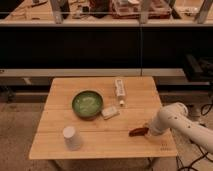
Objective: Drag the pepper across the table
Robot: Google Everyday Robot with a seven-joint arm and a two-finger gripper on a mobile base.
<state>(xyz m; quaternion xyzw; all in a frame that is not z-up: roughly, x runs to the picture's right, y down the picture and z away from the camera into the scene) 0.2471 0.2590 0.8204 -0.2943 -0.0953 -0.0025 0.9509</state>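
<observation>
A small dark red pepper point(136, 132) lies on the wooden table point(100, 145) near the front right. My gripper point(147, 130) is right at the pepper's right end, at table height, on the end of my white arm point(182, 122), which comes in from the right.
A green bowl point(87, 104) sits mid-table with a small pale packet point(110, 112) beside it. A white tube-like item point(120, 88) lies toward the back. An upturned white cup point(72, 137) stands at the front left. Dark shelving runs behind the table.
</observation>
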